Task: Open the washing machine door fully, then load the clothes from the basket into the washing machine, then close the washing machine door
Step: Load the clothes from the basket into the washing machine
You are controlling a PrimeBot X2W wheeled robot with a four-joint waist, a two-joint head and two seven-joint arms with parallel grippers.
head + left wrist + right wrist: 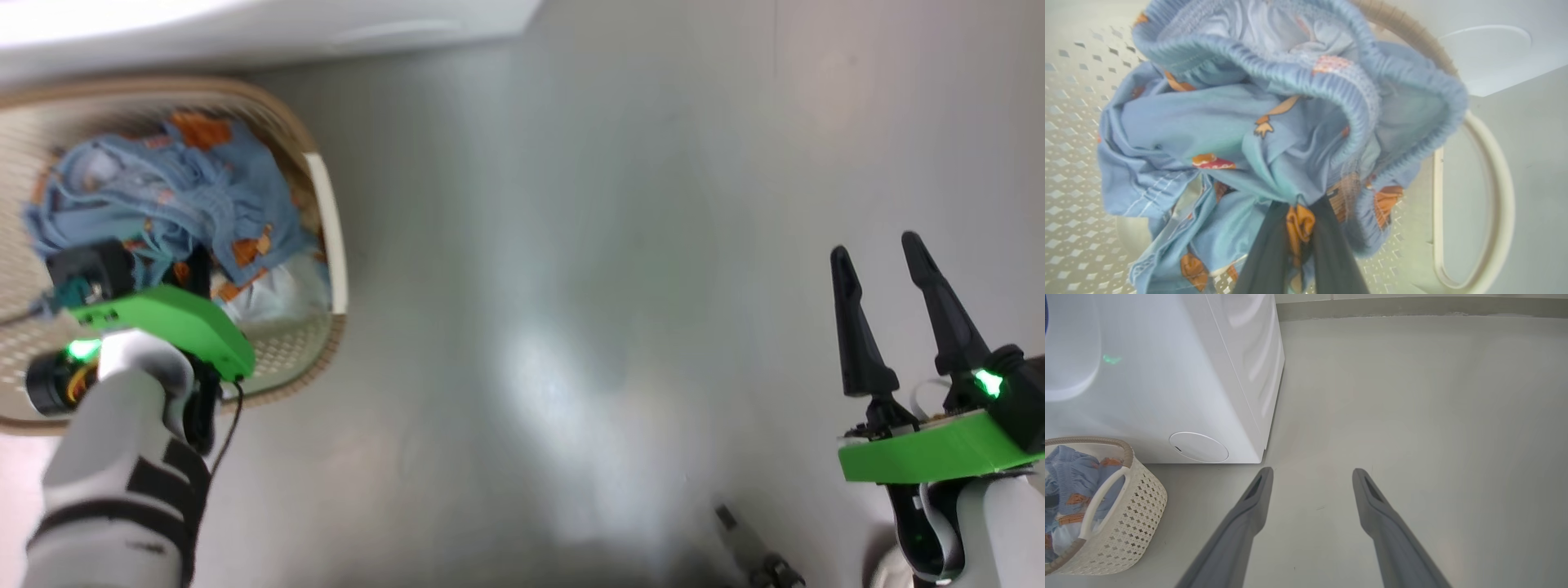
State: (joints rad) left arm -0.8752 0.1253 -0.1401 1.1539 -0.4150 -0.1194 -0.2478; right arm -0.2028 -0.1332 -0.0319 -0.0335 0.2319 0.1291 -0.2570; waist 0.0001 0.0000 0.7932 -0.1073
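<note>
Head view first: the left tool [192, 273] is down inside the small cream-white perforated plastic basket with the brown woven-look rim [273, 118]. Its dark fingers are buried among the light blue clothes printed with orange-brown figures [188, 188], so the grip is hard to judge from here. This part of the picture is blurred. The right tool [875, 249] hangs over the bare grey floor [571, 286], well apart from the basket, fingers spread and holding nothing. A strip of the big white boxy washing machine [245, 24] runs along the top, mostly cut off.

Left wrist view: there's the answer! The left tool [1300, 208] is pinched tight on a fold of the clothes [1229, 122], and the bundle hides the fingertips. The basket [1069, 163] wall shows behind.

Right wrist view: the right tool [1312, 473] stands wide and empty above the floor [1412, 416]. The basket [1126, 522] sits just beside the washing machine [1167, 375] front, clothes [1073, 482] inside, near the small round white flap [1199, 447]. The frame's left edge cuts off both the basket and the machine front.
</note>
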